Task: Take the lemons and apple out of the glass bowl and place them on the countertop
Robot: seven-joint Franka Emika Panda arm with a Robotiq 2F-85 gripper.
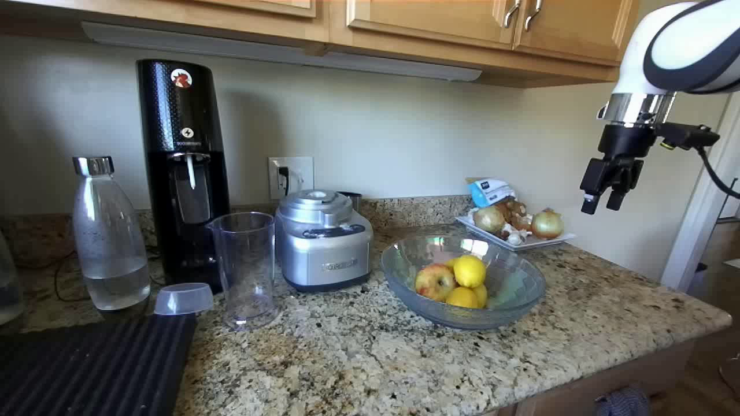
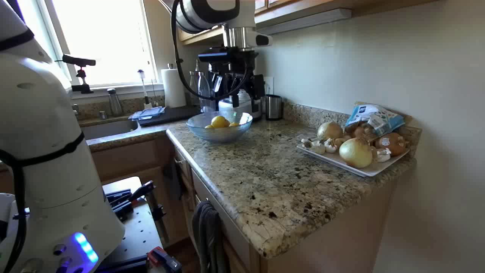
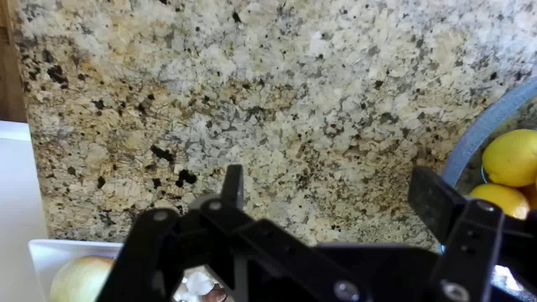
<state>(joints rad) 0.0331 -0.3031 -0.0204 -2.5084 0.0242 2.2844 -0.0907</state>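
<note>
Lemons [image 3: 512, 158] lay in the bowl [image 3: 486, 121], lower than the gripper's [image 3: 329, 188] widely parted, empty jaws and rightward of them in wrist view.

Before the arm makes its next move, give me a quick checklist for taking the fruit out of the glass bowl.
1. Gripper open and holding nothing: ok.
2. Gripper lined up over the glass bowl: not ok, the wrist view shows the bowl off at its right edge.
3. Apple and lemons in the bowl: ok.
4. Top lemon exposed for grasping: looks ok.
5. Exact lemon count: cannot tell, they overlap.
6. Countertop visible for placing: ok.
</note>
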